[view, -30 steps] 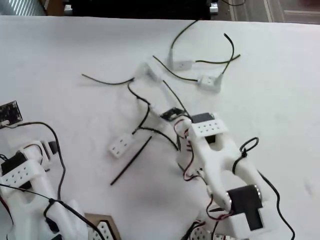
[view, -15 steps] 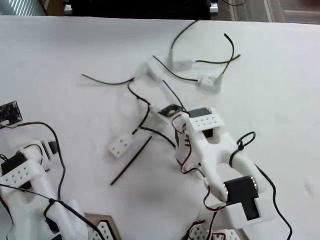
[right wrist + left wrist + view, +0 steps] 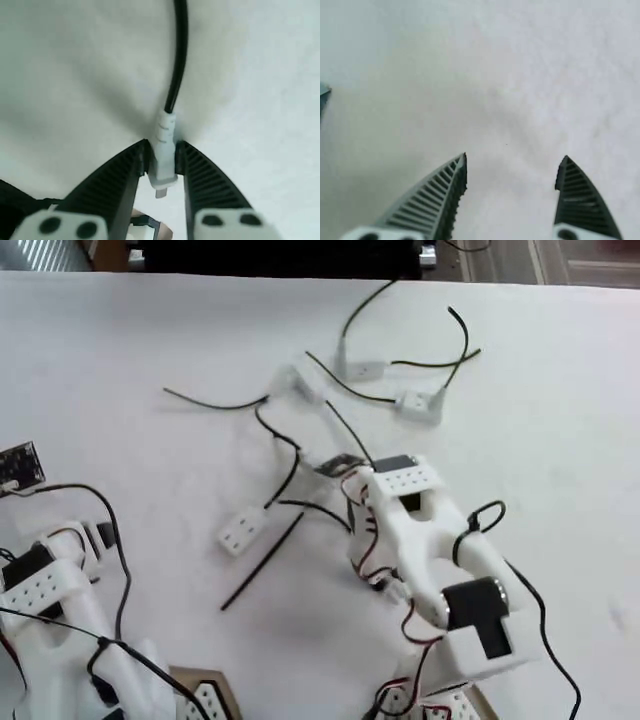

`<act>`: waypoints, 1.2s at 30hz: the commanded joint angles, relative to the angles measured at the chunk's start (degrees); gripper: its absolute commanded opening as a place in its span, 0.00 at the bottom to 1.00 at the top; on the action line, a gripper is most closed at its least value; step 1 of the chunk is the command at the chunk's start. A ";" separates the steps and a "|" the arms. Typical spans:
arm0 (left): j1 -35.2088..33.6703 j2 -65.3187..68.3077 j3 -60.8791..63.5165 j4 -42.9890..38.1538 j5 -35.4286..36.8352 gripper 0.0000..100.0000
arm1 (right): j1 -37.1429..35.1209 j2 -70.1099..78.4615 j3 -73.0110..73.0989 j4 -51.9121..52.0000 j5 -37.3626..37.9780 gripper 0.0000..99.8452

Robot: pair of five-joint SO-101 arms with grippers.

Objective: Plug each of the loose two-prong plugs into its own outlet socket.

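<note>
The white plug is pinched between the two dark ribbed fingers of the right gripper, which press on its both sides. Its long axis runs along the fingers. The end with the black cable points away from the wrist, and the short opposite end points back toward the wrist camera. The cable goes on straight from the plug over the white surface. It is not possible to tell if the plug touches the surface or is a little above it. In the high view the right arm reaches from the near edge to the middle of the table. To the left of its tip lies an outlet socket, a small white block set diagonally with its holes facing up, well apart from the tip. A thin black rod lies just beside this socket. Three more white pieces on cables lie farther back. The left gripper hangs over the bare white surface with its fingers spread wide and nothing between them. The left arm is at the near left corner, and a small circuit board lies at the left edge. Behind the far edge of the table there is a dark band.
</note>
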 commanded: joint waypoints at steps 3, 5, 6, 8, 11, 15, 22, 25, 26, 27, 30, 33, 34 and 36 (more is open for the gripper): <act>1.10 -1.36 -0.26 -1.05 0.09 0.28 | 0.92 3.74 -4.57 1.27 -0.18 0.08; 1.10 -1.36 -0.26 -1.05 0.09 0.28 | 0.57 3.82 -5.71 3.12 -0.18 0.08; 1.10 -1.36 -0.26 -1.05 0.09 0.28 | 0.57 3.56 -6.33 3.91 -0.26 0.08; 1.10 -1.36 -0.26 -1.05 0.09 0.28 | 0.75 3.12 -7.65 5.41 -0.26 0.09; 1.10 -1.36 -0.26 -1.05 0.09 0.28 | 0.92 2.68 -9.32 7.16 -2.55 0.09; 1.10 -1.36 -0.26 -1.05 0.09 0.28 | 0.48 3.12 -9.85 8.22 -2.73 0.09; 1.10 -1.36 -0.26 -1.05 0.09 0.28 | 0.57 3.21 -9.49 8.31 -2.64 0.08; 1.10 -1.36 -0.26 -1.05 0.09 0.28 | 0.57 3.21 -9.49 8.31 -2.64 0.08; 1.10 -1.36 -0.26 -1.05 0.09 0.28 | 0.57 3.21 -9.49 8.31 -2.64 0.08; 1.10 -1.36 -0.26 -1.05 0.09 0.28 | 0.57 3.21 -9.49 8.31 -2.64 0.08; 1.10 -1.36 -0.26 -1.05 0.09 0.28 | 0.57 3.21 -9.49 8.31 -2.64 0.08; 1.10 -1.27 -0.26 -1.05 0.09 0.28 | 0.57 3.21 -9.49 8.31 -2.64 0.08; 1.10 -1.27 -0.26 -1.05 0.09 0.28 | 0.57 3.21 -9.49 8.22 -2.64 0.08; 1.10 -1.27 -0.26 -1.05 0.09 0.28 | 0.48 3.30 -9.49 8.22 -2.64 0.08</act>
